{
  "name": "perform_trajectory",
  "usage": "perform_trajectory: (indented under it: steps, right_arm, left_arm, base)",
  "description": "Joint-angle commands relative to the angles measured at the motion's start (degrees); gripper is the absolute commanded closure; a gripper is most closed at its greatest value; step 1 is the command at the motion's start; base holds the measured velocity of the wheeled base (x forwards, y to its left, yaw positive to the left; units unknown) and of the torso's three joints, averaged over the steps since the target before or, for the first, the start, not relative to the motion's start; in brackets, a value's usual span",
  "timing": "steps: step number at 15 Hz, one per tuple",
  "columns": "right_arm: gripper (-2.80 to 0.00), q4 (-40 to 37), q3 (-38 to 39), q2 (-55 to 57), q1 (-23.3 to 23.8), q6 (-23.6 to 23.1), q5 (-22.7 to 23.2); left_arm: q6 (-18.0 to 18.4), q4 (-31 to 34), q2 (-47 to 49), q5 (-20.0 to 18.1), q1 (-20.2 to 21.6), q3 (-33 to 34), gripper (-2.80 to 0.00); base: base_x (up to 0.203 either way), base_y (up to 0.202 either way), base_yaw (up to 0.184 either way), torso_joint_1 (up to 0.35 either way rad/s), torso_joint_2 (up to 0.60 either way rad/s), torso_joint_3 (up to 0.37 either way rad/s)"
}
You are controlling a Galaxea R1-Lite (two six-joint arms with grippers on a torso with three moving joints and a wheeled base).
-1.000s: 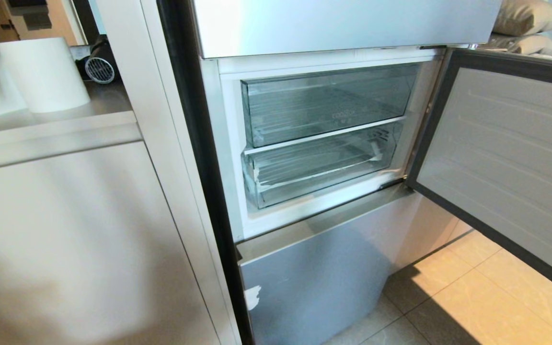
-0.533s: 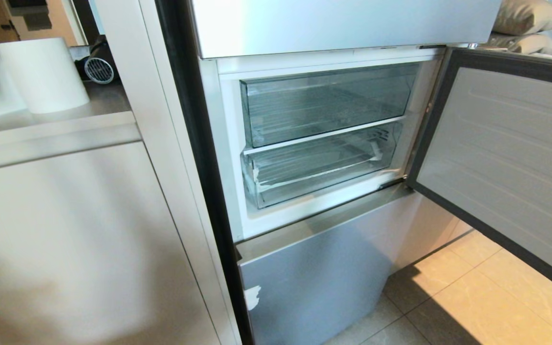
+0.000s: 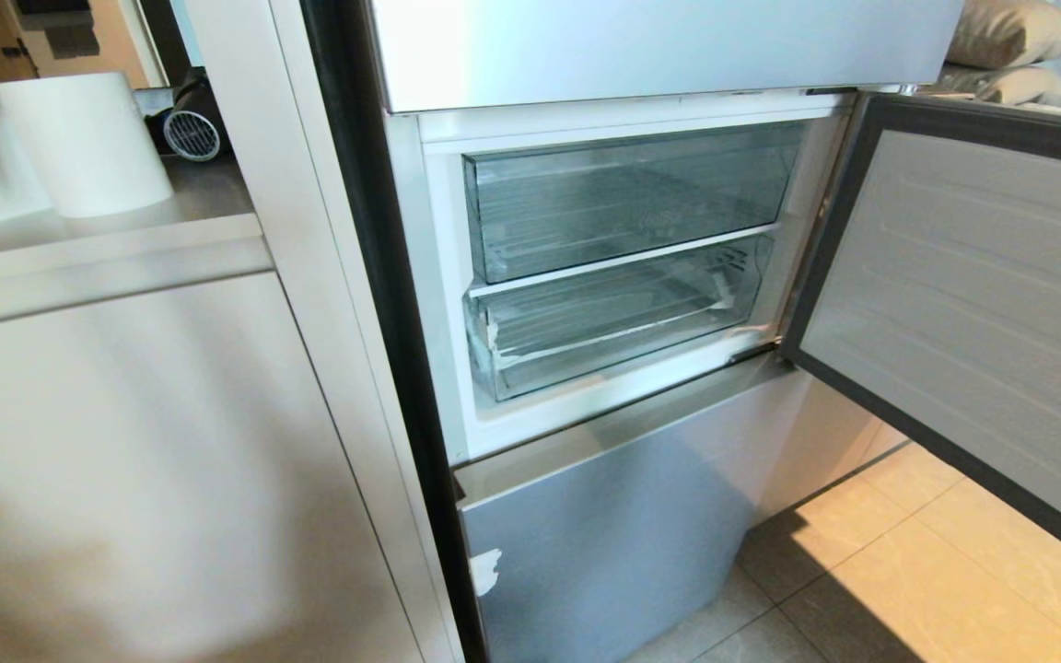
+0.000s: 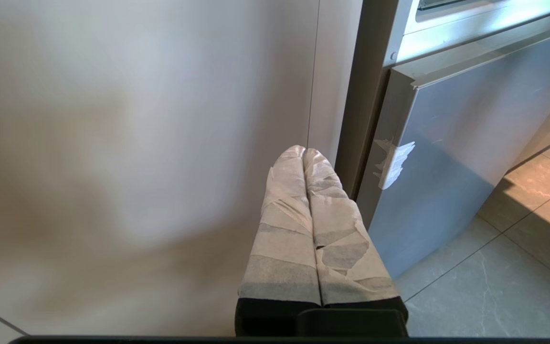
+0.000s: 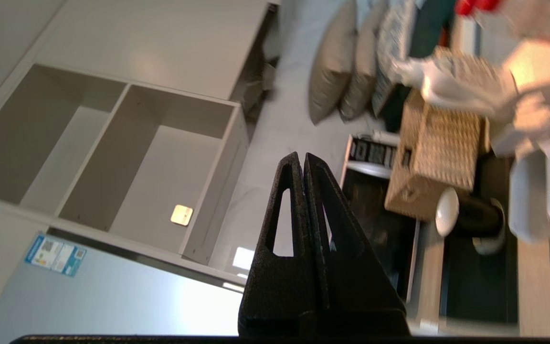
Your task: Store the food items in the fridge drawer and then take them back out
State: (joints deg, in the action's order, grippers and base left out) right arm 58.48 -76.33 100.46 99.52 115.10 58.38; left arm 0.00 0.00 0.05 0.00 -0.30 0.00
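1. Fingers (image 4: 325, 224) of the left gripper (image 4: 303, 152), tape-wrapped, press together holding nothing, low beside the fridge's lower door (image 4: 466, 143).
2. Right gripper (image 5: 302, 157) pinches closed, empty, facing open shelving (image 5: 127, 157).
3. Taped fridge drawer (image 3: 613, 318) sits pushed in beneath the upper bin (image 3: 632, 198); side door (image 3: 973, 313) hangs open.

Warm sunlight falls on the floor tiles (image 3: 945, 562), a soft shadow darkens the cabinet front (image 3: 125, 516), and the right wrist view's basket (image 5: 439, 148) side is motion-blurred.
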Motion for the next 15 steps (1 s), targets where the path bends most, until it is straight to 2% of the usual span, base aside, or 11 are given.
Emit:
perform_trajectory:
  steps: [1, 2, 5, 7, 12, 13, 15]
  right_arm:
    - [0.0, -0.3, 2.6, 0.9, -0.1, 0.5, 2.4]
    - [0.0, -0.3, 2.6, 2.0, -0.3, 0.5, 2.8]
    - [0.0, -0.2, 3.3, 5.1, -5.5, -0.3, 3.1]
    - [0.0, -0.3, 6.0, 5.5, -8.7, -7.2, 2.4]
    - [0.0, -1.6, 11.9, 6.0, -19.9, -23.0, -7.3]
    - [0.0, -2.6, 13.1, 5.0, -21.1, -24.6, -8.1]
    - [0.0, -3.1, 15.2, 2.0, -21.2, -25.0, -7.5]
  left_arm:
    - [0.0, 0.0, 0.0, 0.0, 0.0, 0.0, 0.0]
    - [0.0, 0.0, 0.0, 0.0, 0.0, 0.0, 0.0]
    - [0.0, 0.0, 0.0, 0.0, 0.0, 0.0, 0.0]
    - [0.0, 0.0, 0.0, 0.0, 0.0, 0.0, 0.0]
    - [0.0, 0.0, 0.0, 0.0, 0.0, 0.0, 0.0]
    - [0.0, 0.0, 0.0, 0.0, 0.0, 0.0, 0.0]
    - [0.0, 0.0, 0.0, 0.0, 0.0, 0.0, 0.0]
  base:
    - [0.0, 0.0, 0.0, 0.0, 0.0, 0.0]
    - [0.0, 0.0, 0.0, 0.0, 0.0, 0.0]
    - [0.0, 0.0, 0.0, 0.0, 0.0, 0.0]
    - [0.0, 0.0, 0.0, 0.0, 0.0, 0.0]
    - [0.0, 0.0, 0.0, 0.0, 0.0, 0.0]
    - [0.0, 0.0, 0.0, 0.0, 0.0, 0.0]
    - [0.0, 0.0, 0.0, 0.0, 0.0, 0.0]
